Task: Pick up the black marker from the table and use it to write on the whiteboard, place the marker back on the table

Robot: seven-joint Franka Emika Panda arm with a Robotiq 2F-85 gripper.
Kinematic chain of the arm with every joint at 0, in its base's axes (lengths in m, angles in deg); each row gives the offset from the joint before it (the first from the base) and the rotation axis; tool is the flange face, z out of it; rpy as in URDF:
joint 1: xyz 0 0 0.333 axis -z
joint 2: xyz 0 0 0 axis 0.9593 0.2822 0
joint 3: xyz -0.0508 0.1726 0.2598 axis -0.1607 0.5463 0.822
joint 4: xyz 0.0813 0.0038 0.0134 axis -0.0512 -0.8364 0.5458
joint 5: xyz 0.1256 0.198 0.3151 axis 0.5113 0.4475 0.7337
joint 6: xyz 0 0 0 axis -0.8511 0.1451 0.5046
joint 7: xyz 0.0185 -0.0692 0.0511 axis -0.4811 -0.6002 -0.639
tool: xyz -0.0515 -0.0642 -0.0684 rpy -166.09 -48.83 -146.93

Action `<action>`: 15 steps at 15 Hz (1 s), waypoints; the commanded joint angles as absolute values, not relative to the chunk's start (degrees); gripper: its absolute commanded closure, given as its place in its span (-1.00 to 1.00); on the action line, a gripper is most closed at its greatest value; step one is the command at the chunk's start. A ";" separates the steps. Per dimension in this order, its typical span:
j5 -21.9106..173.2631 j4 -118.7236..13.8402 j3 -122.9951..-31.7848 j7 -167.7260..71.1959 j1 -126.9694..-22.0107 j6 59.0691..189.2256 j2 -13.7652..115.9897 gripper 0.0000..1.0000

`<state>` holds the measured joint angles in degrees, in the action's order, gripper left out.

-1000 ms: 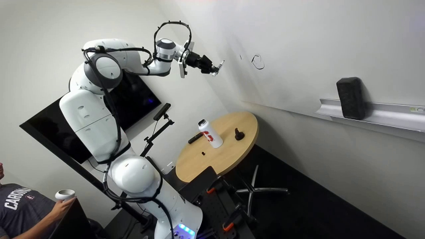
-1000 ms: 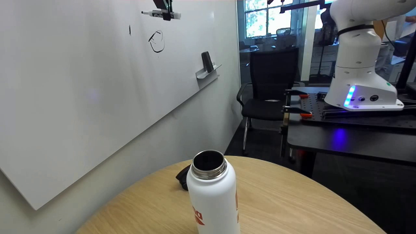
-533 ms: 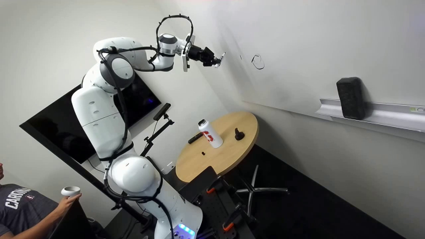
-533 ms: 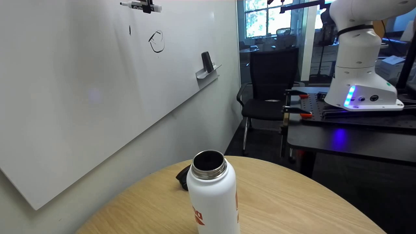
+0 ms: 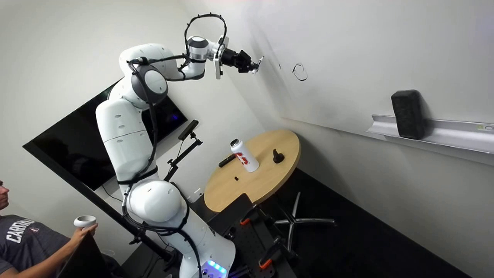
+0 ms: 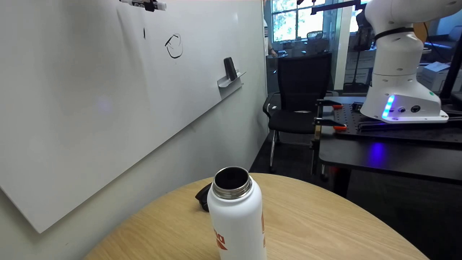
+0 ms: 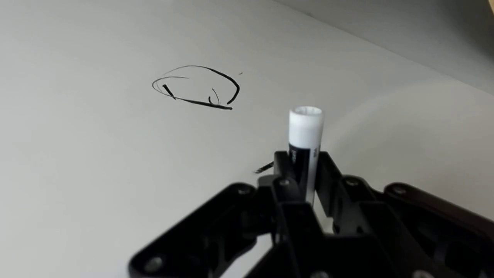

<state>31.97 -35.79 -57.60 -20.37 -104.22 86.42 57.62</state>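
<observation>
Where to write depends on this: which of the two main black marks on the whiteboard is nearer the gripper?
The short, straight dash, seen beside the gripper in the wrist view; the rounded loop shows farther off in every view.

There are two orange-tipped clamps, one dry-erase marker, one claw, one whiteboard, one round desk, one water bottle, one eraser.

Marker in end effector
</observation>
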 commanded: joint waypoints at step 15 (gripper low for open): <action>30.74 -20.77 -61.56 -26.13 -110.19 80.19 64.27 0.88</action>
<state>31.62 -24.45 -61.54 -23.32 -109.30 81.92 62.49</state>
